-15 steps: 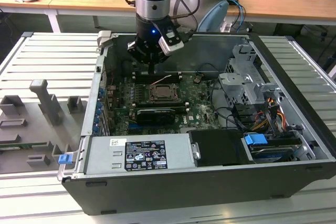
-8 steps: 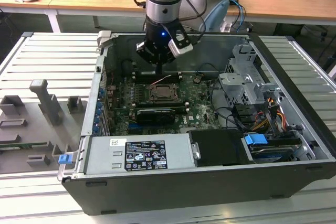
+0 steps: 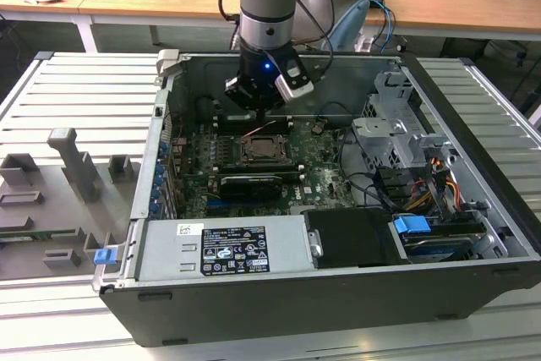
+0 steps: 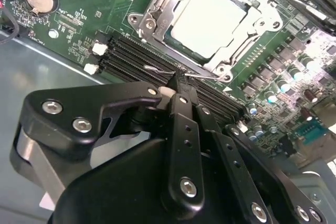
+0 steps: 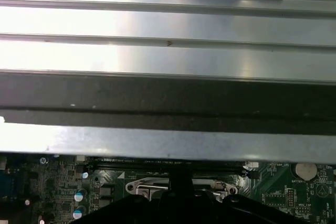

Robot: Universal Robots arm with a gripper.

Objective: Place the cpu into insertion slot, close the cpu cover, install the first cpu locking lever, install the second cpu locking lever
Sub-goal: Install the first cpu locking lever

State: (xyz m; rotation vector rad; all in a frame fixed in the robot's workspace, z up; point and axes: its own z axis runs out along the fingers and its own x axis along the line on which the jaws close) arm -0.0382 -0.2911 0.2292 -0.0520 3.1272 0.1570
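Pressing the locking lever (image 4: 157,70) down looks like your step in hand. The gripper (image 4: 181,80) has its fingers drawn together on nothing, tips at the wire. Just beyond them the cpu (image 4: 210,17) lies in the insertion slot (image 3: 264,151) under the lowered cpu cover (image 4: 157,10). Bear squarely on the wire, or it may slip aside.

We see the cpu (image 4: 210,19) — a pale silver square — lying flat in the insertion slot (image 3: 264,151) on the green board (image 4: 79,35), with the silvery cpu cover (image 4: 157,6) down around it, framing its edges.
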